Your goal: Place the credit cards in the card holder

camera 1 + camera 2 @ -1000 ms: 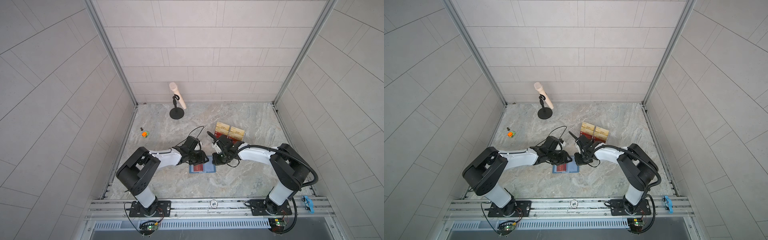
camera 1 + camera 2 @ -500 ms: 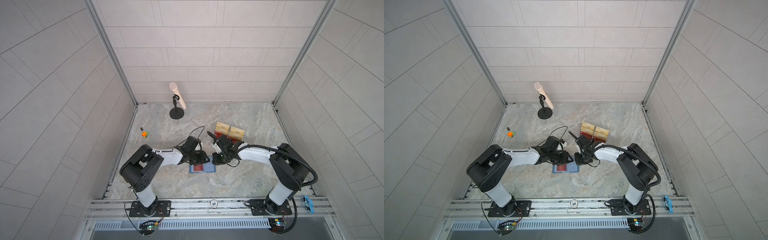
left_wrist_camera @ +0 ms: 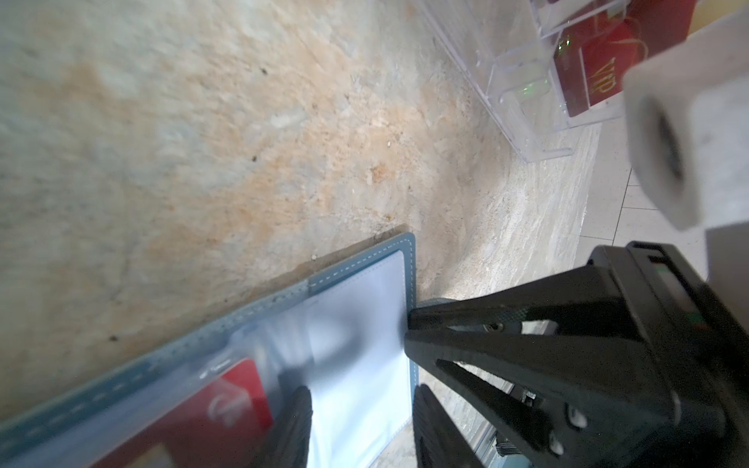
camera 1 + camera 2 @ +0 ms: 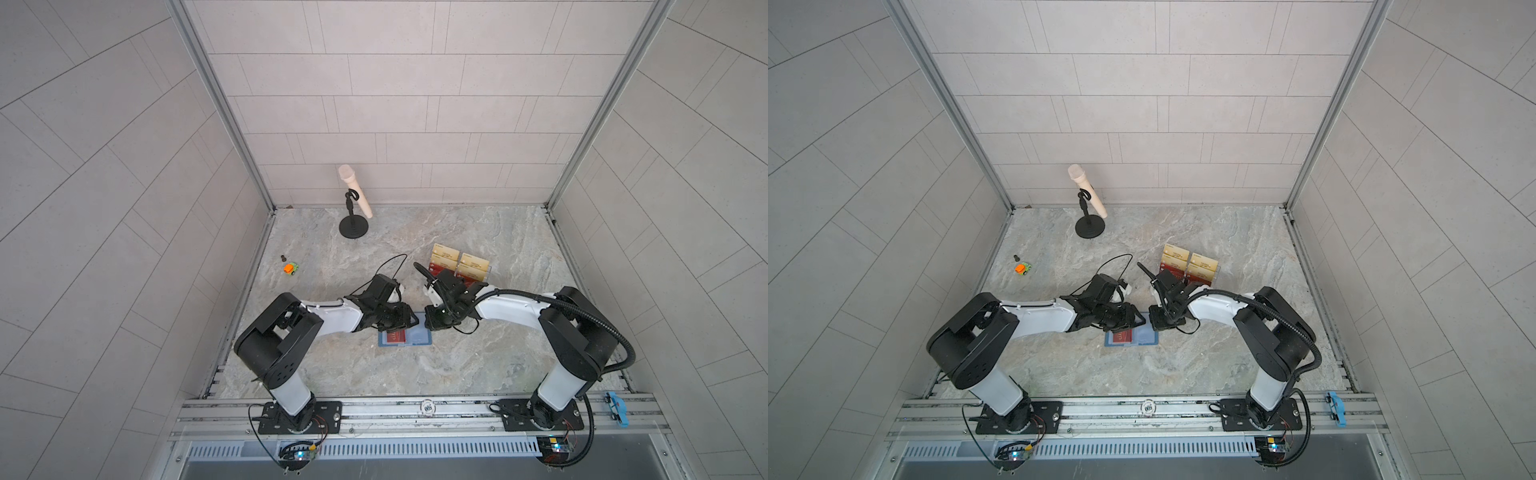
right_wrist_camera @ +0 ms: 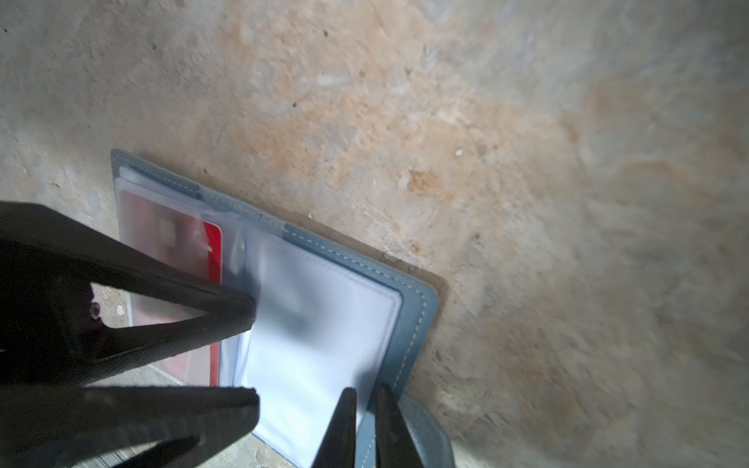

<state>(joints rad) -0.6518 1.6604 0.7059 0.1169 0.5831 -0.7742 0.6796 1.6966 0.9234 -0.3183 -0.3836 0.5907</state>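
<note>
The slate-blue card holder (image 4: 419, 340) (image 4: 1148, 340) lies open on the table in both top views. A red credit card (image 5: 213, 251) (image 3: 231, 399) sits mostly inside a clear sleeve on its left half, one bare edge showing. My left gripper (image 3: 362, 429) (image 4: 409, 320) hovers open over the white sleeve beside that card, with nothing between its fingers. My right gripper (image 5: 367, 425) (image 4: 436, 325) is shut on the blue cover's edge (image 5: 413, 316) at the holder's right side. More red VIP cards (image 3: 595, 77) stand in the clear stand.
A clear acrylic tiered stand (image 4: 459, 264) (image 4: 1190, 266) with pale gold and red cards stands just behind the right gripper. At the back, left of centre, is a microphone on a round base (image 4: 353, 226). A small orange toy car (image 4: 291, 269) lies at the left.
The left gripper's jaws have widened a little over the holder. The left arm's shoulder has shifted slightly. The right gripper has stayed in place on the cover.
</note>
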